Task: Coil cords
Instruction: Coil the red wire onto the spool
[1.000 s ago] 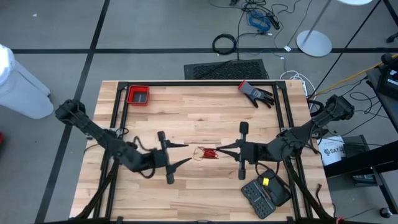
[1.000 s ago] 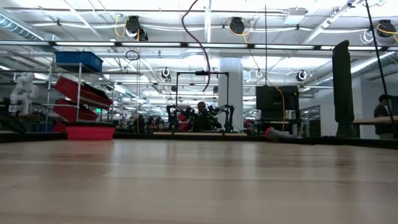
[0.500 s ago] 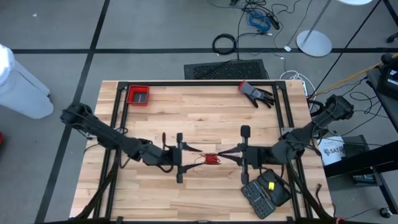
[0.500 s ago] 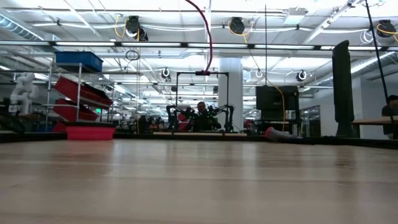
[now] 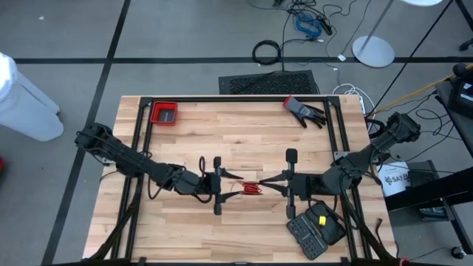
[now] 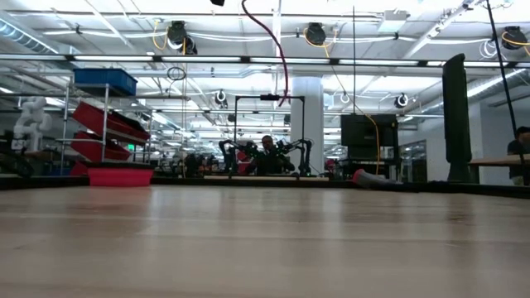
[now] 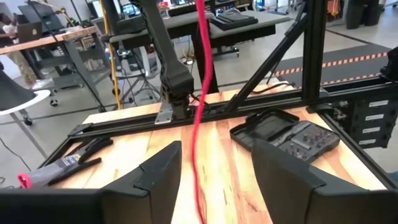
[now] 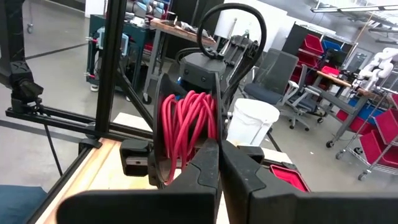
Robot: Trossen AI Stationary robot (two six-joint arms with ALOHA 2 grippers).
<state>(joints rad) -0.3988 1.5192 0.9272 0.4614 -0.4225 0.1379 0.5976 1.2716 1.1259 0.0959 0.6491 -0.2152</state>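
red cord (image 5: 251, 188) coil between pincers, loops upright – right pincer (image 5: 266, 185) pinching it, left pincer (image 5: 235, 185) spread.

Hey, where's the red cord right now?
In the high view the red cord hangs bunched over the table's middle, between the left gripper and the shut right gripper, which pinches it.

A white label (image 5: 395, 178) beyond the counter's three o'clock edge shows letters like "SAT"; the rest is illegible.
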